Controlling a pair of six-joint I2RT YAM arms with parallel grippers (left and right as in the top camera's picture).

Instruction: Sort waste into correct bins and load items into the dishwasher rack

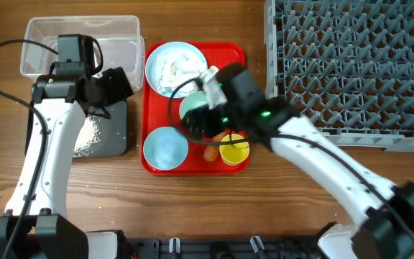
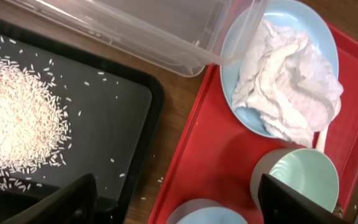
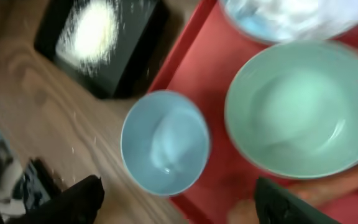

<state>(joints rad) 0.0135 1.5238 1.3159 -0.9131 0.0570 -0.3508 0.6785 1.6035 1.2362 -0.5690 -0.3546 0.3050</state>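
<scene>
Green bowl (image 3: 300, 102), upright, mouth up, on red tray (image 3: 213, 68)

The right end effector (image 1: 205, 119) is over the pale green bowl (image 1: 191, 106) on the red serving tray (image 1: 232, 54). The blue bowl (image 1: 165, 147), carrot piece (image 1: 211, 153) and yellow cup (image 1: 234, 151) lie just beside it. The plate (image 1: 157, 57) holding tissue (image 1: 175, 72) is near it. The left end effector (image 1: 113, 86) is between the clear tub (image 1: 81, 20) and the black tray (image 1: 115, 133) holding rice (image 1: 86, 137).

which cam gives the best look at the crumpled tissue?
Left wrist: the crumpled tissue fills the blue plate, sharp and close. Overhead shows it small; right wrist only catches a blurred sliver at the top edge.
</scene>
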